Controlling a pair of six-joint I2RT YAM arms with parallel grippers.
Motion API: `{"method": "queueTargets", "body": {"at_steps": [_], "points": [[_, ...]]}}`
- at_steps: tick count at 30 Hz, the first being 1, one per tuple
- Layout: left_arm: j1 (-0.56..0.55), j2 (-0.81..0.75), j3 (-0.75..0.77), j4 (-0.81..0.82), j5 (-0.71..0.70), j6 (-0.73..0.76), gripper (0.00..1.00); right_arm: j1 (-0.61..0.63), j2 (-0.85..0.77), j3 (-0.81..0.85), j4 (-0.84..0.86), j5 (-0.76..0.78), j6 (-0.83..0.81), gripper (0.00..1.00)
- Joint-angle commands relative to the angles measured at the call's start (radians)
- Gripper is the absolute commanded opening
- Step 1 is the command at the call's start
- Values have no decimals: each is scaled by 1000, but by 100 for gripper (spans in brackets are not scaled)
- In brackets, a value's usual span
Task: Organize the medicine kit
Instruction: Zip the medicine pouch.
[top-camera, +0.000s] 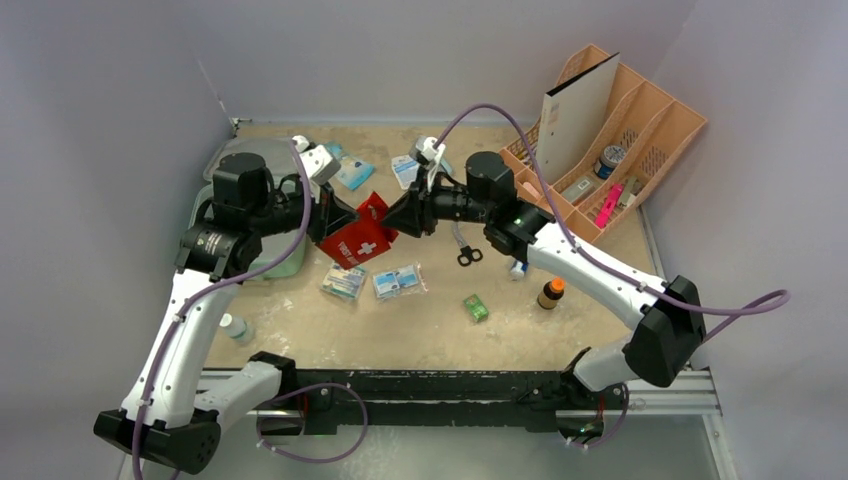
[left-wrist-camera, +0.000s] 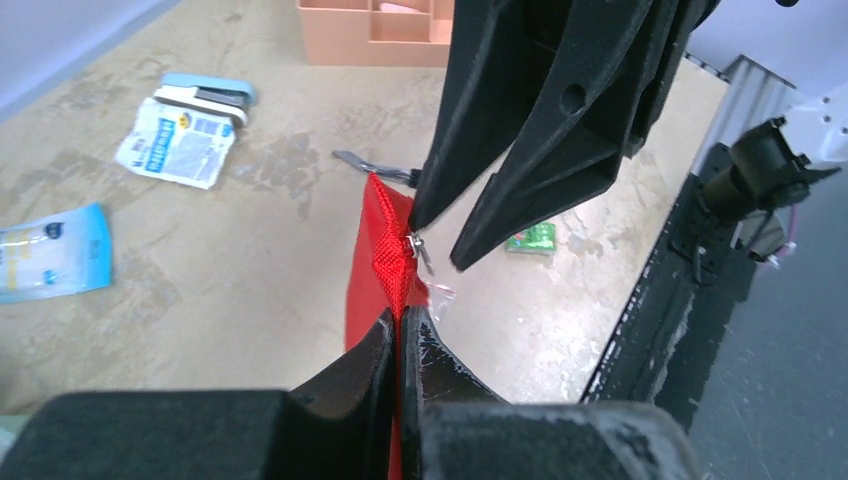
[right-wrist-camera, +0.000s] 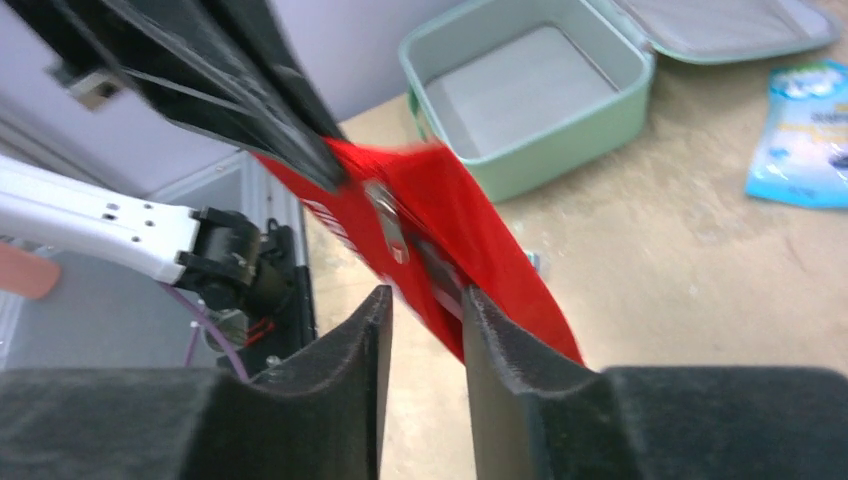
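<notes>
- Two arms meet over the middle of the surface (top-camera: 420, 340), tips almost nose to nose, with the red first aid pouch (top-camera: 362, 240) caught between them.
- Left tool (left-wrist-camera: 398, 340) is clenched tight on the pouch's woven edge. In its wrist view the pads are pressed together with red fabric squeezed between them.
- Right tool (right-wrist-camera: 425, 310) has its jaws parted. You can see the surface through the gap, and the pouch lies across one finger rather than being pinched. From the left wrist view, its two tips sit close to the little metal zipper pull (left-wrist-camera: 418, 248).
- The medicine kit (right-wrist-camera: 560, 140) is the mint-green case at the left side of the surface, mostly tucked under the left arm in the top view. Its lid is flipped back, so it's lying open, well apart from the pouch.
- Loose stuff on the surface: a couple of flat packets (top-camera: 398, 281) just below the pouch, black scissors (top-camera: 468, 256) by the right arm, a small green box (top-camera: 476, 308) and a brown bottle with an orange cap (top-camera: 550, 293).
- Peach organizer (top-camera: 640, 130) sits at the far right corner with a few bits in its slots.
</notes>
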Motion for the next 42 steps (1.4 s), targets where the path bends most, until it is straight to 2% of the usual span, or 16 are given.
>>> {"method": "queueTargets", "body": {"at_steps": [1, 5, 10, 12, 17, 21, 24, 30, 42], "points": [[8, -30, 8, 69, -49, -45, 0, -54, -51, -29, 17, 23, 92, 39], [8, -32, 4, 93, -58, -106, 0, -40, -93, -36, 21, 92, 87, 49], [8, -39, -14, 151, -50, -203, 0, 13, -111, -46, 57, 187, -6, 49], [8, -41, -18, 159, -39, -212, 0, 25, -113, -43, 85, 168, -8, 48], [8, -68, -51, 204, -20, -182, 0, 25, -83, -8, 140, 35, 95, 50], [8, -81, -53, 224, 21, -189, 0, 25, -70, -2, 155, 19, 190, 58], [8, -92, -53, 239, 29, -193, 0, 25, -69, -5, 186, 27, 261, 60], [8, -103, -53, 274, 64, -213, 0, 23, -46, -7, 312, -52, 413, 55], [8, -127, -84, 276, 72, -189, 0, 21, -51, -30, 425, -47, 515, 40]]}}
